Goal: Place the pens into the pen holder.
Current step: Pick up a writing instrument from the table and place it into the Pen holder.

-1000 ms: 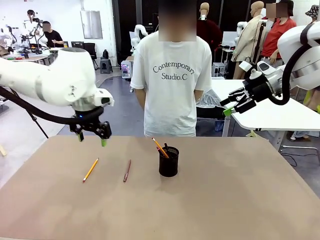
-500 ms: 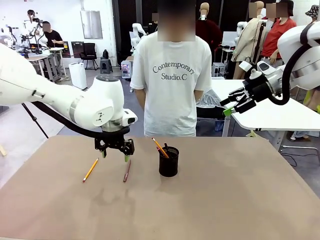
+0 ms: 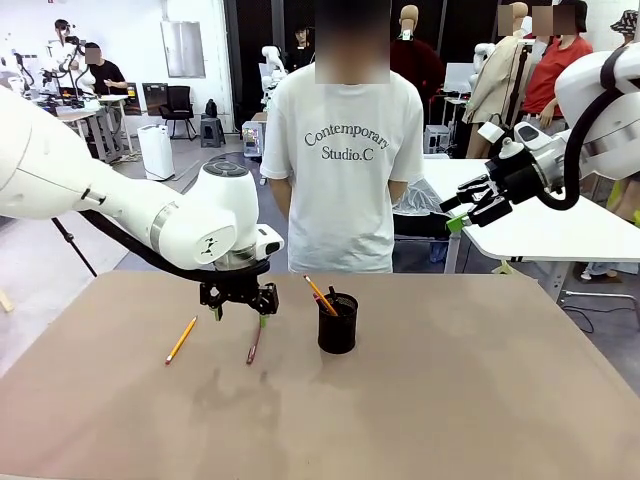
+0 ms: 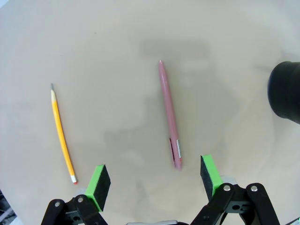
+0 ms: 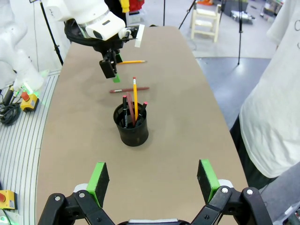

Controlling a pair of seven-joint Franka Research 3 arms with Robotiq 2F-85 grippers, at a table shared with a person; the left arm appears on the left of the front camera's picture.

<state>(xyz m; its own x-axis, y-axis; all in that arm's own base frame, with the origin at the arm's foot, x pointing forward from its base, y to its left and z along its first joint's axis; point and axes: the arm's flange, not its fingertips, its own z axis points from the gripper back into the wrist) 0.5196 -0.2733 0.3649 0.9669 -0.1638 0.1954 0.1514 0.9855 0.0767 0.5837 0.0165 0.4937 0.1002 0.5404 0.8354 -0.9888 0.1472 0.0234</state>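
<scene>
A reddish-brown pen [image 3: 254, 341] [image 4: 169, 115] lies on the brown table left of the black mesh pen holder [image 3: 337, 323] [image 5: 131, 125]. An orange-yellow pencil [image 3: 181, 339] [image 4: 63, 133] lies farther left. The holder has several pens standing in it, one orange [image 5: 135, 101]. My left gripper [image 3: 240, 312] [image 4: 154, 180] hovers open above the reddish-brown pen, which points away between its green pads with nothing gripped. My right gripper [image 3: 462, 213] [image 5: 154, 180] hangs open and empty, high off the table's far right, looking down at the holder.
A person in a white T-shirt [image 3: 345, 150] stands at the far edge of the table [image 3: 450, 400], hands behind the back. The holder's dark rim [image 4: 286, 91] shows at the right of the left wrist view. A white table [image 3: 540, 225] stands behind my right gripper.
My left arm has swung right and lower, from over the table's far-left edge to above the reddish-brown pen. The right arm, pens and holder have not moved.
</scene>
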